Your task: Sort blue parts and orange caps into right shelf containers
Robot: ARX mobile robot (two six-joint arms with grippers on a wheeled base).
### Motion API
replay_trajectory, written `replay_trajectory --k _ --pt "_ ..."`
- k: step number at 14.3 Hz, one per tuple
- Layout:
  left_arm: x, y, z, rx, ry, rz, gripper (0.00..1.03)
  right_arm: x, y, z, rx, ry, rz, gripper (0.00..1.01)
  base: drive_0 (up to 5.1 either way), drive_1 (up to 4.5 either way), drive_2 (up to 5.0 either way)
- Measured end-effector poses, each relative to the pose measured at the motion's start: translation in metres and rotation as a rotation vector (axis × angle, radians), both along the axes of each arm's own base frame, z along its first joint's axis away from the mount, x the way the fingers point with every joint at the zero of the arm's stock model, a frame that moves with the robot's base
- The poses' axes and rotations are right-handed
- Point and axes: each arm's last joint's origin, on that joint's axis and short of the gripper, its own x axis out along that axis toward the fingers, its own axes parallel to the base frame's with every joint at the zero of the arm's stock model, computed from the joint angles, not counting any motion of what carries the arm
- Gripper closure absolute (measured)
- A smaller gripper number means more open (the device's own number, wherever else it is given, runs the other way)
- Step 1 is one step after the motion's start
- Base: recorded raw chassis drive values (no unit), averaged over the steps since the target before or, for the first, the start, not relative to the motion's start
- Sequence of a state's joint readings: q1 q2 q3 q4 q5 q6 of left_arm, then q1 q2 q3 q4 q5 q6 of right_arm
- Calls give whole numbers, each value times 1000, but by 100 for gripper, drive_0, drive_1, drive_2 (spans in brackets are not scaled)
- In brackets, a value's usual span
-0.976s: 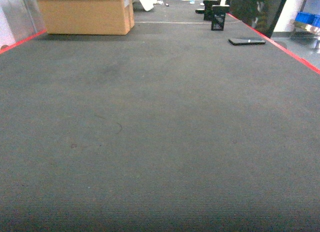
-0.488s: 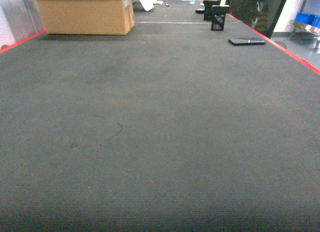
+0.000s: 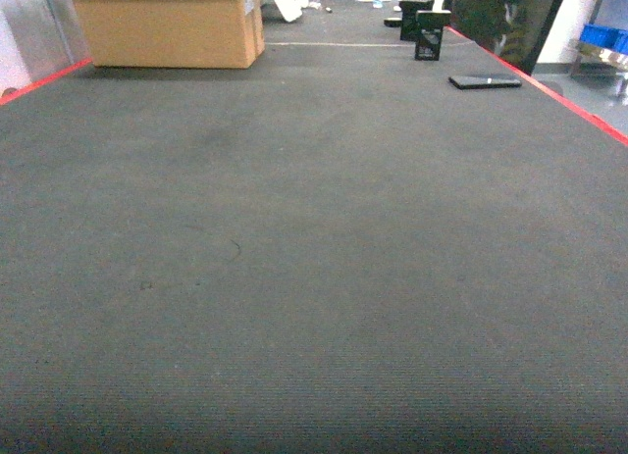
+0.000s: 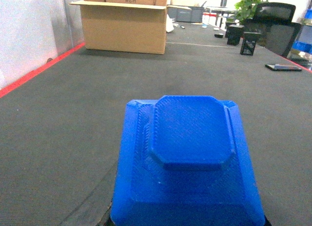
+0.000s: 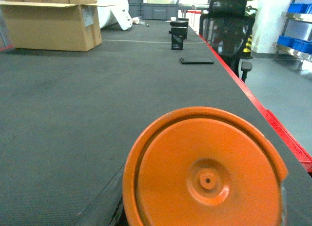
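Observation:
In the left wrist view a blue part (image 4: 187,153), a square tapered block with a raised octagonal top, fills the lower middle and sits above the dark table mat. It covers my left gripper's fingers. An orange cap (image 5: 204,172), round with a small centre hub, fills the bottom of the right wrist view and hides my right gripper's fingers. Each piece stays fixed right at its gripper's jaws, so both look gripped. Neither arm shows in the head view. Blue shelf containers (image 3: 597,32) stand on a rack far right, also seen as crates (image 5: 297,8) in the right wrist view.
A cardboard box (image 3: 167,23) stands at the far left of the dark table mat (image 3: 314,258). A black phone (image 3: 484,80) lies near the red right edge (image 3: 579,111). Small black stands (image 3: 429,34) and an office chair (image 3: 505,18) are at the far right.

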State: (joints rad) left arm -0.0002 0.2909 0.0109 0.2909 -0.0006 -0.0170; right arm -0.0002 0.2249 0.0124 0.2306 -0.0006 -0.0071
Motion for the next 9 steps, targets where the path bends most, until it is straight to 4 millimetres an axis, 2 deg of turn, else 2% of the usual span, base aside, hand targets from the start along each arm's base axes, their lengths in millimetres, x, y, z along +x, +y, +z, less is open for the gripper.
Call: replay_trajectory --k 4,5,6,9 --pt "-5 0 0 0 1 0 62 -5 0 -2 0 18 0 57 0 0 0" --pt "-7 0 -1 0 3 0 62 -14 0 -2 0 -2 0 57 0 0 0" --pt "-18 0 -3 2 7 2 62 -14 0 -4 0 16 0 57 0 0 0" --pt "-18 0 -4 2 13 0 62 -14 0 -4 0 16 0 57 0 0 0"
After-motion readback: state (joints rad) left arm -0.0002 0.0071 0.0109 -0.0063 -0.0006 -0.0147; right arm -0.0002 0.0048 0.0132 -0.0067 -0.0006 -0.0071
